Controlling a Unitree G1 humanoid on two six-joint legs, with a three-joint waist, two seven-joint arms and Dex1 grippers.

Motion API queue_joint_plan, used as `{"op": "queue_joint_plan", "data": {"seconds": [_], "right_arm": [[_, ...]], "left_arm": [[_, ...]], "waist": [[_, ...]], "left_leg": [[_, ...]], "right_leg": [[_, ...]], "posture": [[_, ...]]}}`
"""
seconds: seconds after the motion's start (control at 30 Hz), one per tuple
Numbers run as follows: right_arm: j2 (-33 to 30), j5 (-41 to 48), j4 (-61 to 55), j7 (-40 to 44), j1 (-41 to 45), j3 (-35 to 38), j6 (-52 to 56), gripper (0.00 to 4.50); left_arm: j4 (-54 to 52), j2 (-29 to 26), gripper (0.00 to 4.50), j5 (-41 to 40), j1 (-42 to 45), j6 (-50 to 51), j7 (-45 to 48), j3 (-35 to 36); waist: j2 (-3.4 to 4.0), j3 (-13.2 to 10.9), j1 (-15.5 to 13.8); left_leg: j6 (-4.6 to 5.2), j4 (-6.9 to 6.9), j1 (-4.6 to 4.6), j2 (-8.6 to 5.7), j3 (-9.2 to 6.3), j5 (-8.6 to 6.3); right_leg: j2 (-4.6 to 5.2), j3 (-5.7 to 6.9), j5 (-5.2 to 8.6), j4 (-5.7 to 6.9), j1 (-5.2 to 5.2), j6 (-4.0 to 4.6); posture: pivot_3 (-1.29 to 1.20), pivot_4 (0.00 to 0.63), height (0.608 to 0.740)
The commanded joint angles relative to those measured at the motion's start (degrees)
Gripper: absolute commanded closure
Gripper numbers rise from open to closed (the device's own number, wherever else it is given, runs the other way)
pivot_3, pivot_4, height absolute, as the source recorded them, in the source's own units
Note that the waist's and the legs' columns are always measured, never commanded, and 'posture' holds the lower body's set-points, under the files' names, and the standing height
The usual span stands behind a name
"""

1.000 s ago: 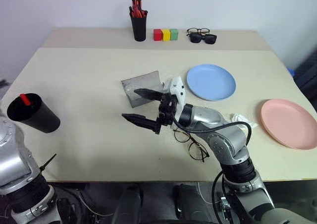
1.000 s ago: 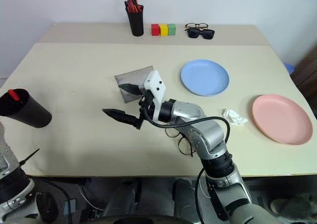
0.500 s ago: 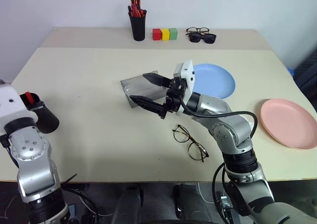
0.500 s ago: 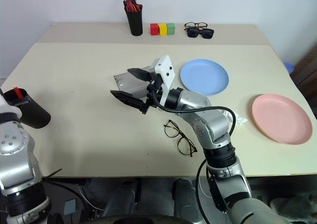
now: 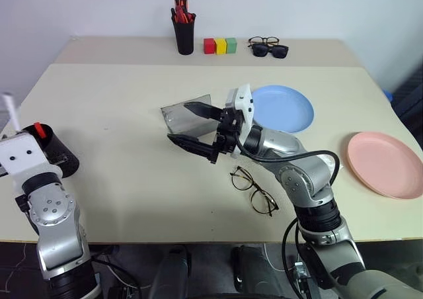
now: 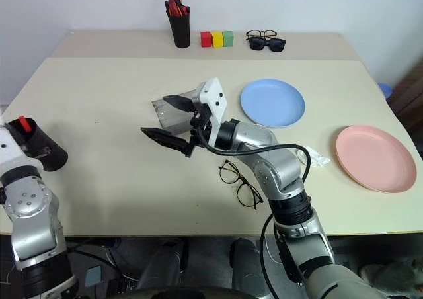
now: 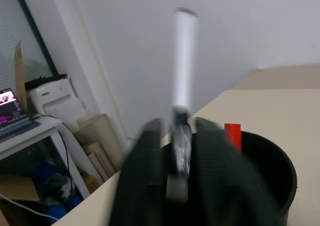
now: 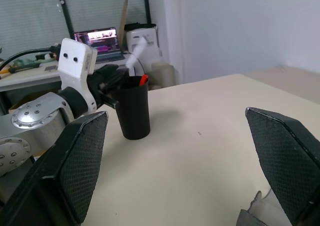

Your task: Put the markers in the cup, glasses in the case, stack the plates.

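Observation:
The black cup (image 5: pixel 66 165) stands at the table's left edge with the red marker (image 5: pixel 39 130) upright inside it. My left gripper (image 7: pixel 180 123) is right at the cup's rim, and the white marker (image 7: pixel 183 61) stands up from it, black cap down, over the cup's mouth. My right gripper (image 5: pixel 178 122) hangs open and empty over the table's middle, just in front of the gray case (image 5: pixel 178 114). The wire-rimmed glasses (image 5: pixel 254 190) lie on the table under my right forearm. The blue plate (image 5: pixel 287 110) and pink plate (image 5: pixel 385 163) lie apart on the right.
At the back stand a black pen holder (image 5: pixel 185 36) with orange-red pens, three coloured blocks (image 5: pixel 220 45) and black sunglasses (image 5: pixel 271 50). A crumpled white scrap (image 6: pixel 316 157) lies between the plates.
My left hand has sunk to the cup's rim, carrying the white marker with it. The right gripper stays open over the case. The head camera has not shifted.

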State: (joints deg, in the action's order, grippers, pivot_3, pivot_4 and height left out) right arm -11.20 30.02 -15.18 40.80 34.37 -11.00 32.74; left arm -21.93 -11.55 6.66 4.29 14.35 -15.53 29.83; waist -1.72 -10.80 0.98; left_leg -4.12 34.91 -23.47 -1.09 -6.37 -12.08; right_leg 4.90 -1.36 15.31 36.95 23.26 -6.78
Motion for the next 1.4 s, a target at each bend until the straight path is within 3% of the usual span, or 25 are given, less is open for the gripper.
{"op": "queue_joint_plan", "data": {"seconds": [0.03,0.17,0.27,0.37,0.43,0.57,0.73,0.9,1.0,1.23,1.4], "right_arm": [[0.36,0.14,-1.61,0.15,0.08,0.01,-1.20,0.00],[0.27,0.11,-1.62,0.08,0.05,0.13,-1.21,0.00],[-0.74,-0.30,-1.67,0.08,0.09,0.70,-1.26,0.00],[-3.55,-1.91,-1.21,0.54,0.53,1.43,-1.72,0.00],[-6.52,-3.57,-0.51,1.48,0.40,1.92,-2.74,0.00],[-12.21,-5.31,-0.26,3.33,-0.67,3.47,-4.19,0.00],[-17.92,-6.19,-3.46,4.33,-3.50,5.44,-3.86,0.00],[-20.81,-6.05,-7.98,2.24,-7.68,8.00,-2.14,0.00],[-21.41,-6.08,-10.00,1.11,-9.56,8.77,-1.21,0.00],[-22.48,-6.65,-14.42,-1.94,-14.19,10.08,0.60,0.00],[-24.72,-4.25,-17.21,-3.42,-17.13,12.51,6.63,0.00]], "left_arm": [[-1.27,0.42,1.91,-0.07,0.60,-1.28,-0.57,-0.71],[-1.71,0.41,1.91,-0.17,1.37,-1.65,-0.50,-0.74],[-3.30,-3.80,1.91,-4.35,6.43,-2.02,7.00,-4.29],[-1.72,-9.82,1.04,-9.05,11.69,6.43,20.19,-12.68],[0.70,-12.49,0.07,-15.27,15.76,14.81,28.42,-16.69],[11.53,-15.92,0.02,-21.22,25.02,22.92,43.07,-25.50],[31.79,-19.31,0.02,-16.19,35.47,18.68,58.24,-38.66],[44.27,-17.37,0.02,-14.97,42.35,15.86,66.71,-43.26],[47.54,-16.75,0.86,-13.11,43.52,13.11,68.21,-44.53],[46.17,-16.12,4.47,-12.72,42.35,7.97,73.06,-44.88],[36.66,-21.02,4.47,-10.70,36.31,-8.09,82.42,-47.55]], "waist": [[0.01,0.00,-0.01],[0.00,0.00,0.01],[-0.01,0.00,-0.18],[0.00,0.00,-0.46],[0.08,-0.03,-0.23],[0.24,-0.16,0.21],[0.39,-0.27,0.69],[0.41,-0.34,1.21],[0.41,-0.35,1.43],[0.42,-0.35,1.33],[0.45,-0.37,1.35]], "left_leg": [[0.00,0.00,0.00,0.00,0.00,0.00],[0.00,0.00,0.00,0.00,0.00,0.00],[0.00,0.01,0.00,0.00,-0.02,0.00],[0.00,0.13,-0.06,-0.01,-0.11,0.00],[0.00,0.12,-0.06,-0.08,-0.06,0.00],[0.05,0.06,-0.05,-0.06,-0.06,-0.02],[0.09,0.08,-0.05,0.02,-0.06,-0.03],[0.10,0.09,-0.10,0.02,-0.07,-0.04],[0.12,0.10,-0.12,0.02,-0.07,-0.05],[0.12,0.13,-0.12,0.01,-0.07,-0.05],[0.12,0.10,-0.12,0.01,-0.06,-0.05]], "right_leg": [[0.00,0.00,0.00,0.00,0.00,0.00],[0.00,0.00,0.00,0.00,0.00,0.00],[-0.03,0.02,0.00,0.01,0.00,0.00],[-0.03,0.11,0.00,0.00,-0.08,0.00],[0.04,0.09,0.00,-0.08,-0.13,-0.01],[0.00,0.10,0.03,-0.04,-0.06,-0.05],[-0.10,0.07,0.04,0.02,-0.01,-0.04],[-0.09,0.06,0.06,0.01,-0.01,-0.07],[-0.08,0.05,0.06,0.00,0.00,-0.08],[-0.05,0.05,0.06,0.01,-0.01,-0.09],[-0.03,0.03,0.06,0.01,0.00,-0.07]], "posture": [[0.00,0.150,0.740],[0.00,0.150,0.740],[0.00,0.150,0.740],[0.00,0.150,0.740],[0.00,0.150,0.740],[0.00,0.150,0.740],[0.00,0.150,0.740],[0.00,0.150,0.740],[0.00,0.150,0.740],[0.00,0.150,0.740],[0.00,0.150,0.740]]}}
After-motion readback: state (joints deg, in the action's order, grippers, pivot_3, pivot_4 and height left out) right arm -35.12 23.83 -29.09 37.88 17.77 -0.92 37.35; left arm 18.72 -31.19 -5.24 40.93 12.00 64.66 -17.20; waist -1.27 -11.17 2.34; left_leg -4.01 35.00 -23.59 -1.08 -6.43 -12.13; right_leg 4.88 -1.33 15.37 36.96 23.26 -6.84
